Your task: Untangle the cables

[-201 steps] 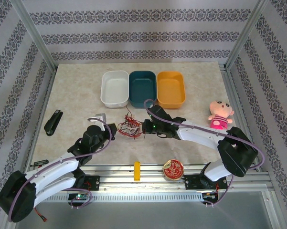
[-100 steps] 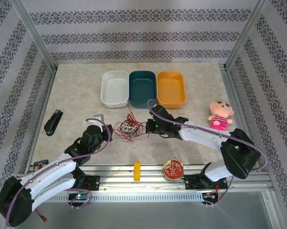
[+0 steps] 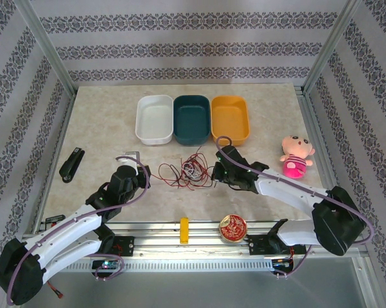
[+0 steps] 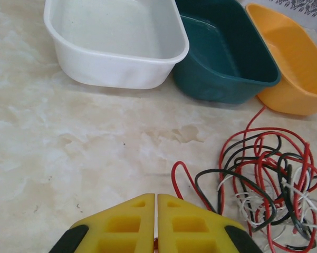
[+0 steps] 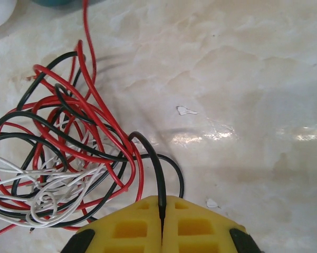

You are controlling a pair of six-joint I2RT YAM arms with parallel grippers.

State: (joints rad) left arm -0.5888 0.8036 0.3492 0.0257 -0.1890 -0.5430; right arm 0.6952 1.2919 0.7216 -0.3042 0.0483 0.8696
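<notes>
Cables (image 3: 189, 171) mid tug-of-war
Left pincer (image 4: 156, 198) nips red, right pincer (image 5: 162, 200) clamps black; yanking apart could cinch the knot tighter.

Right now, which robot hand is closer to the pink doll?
Right. The right gripper is left of the pink doll, pinching the cables. The left gripper is farther left, across the cables from it.
</notes>
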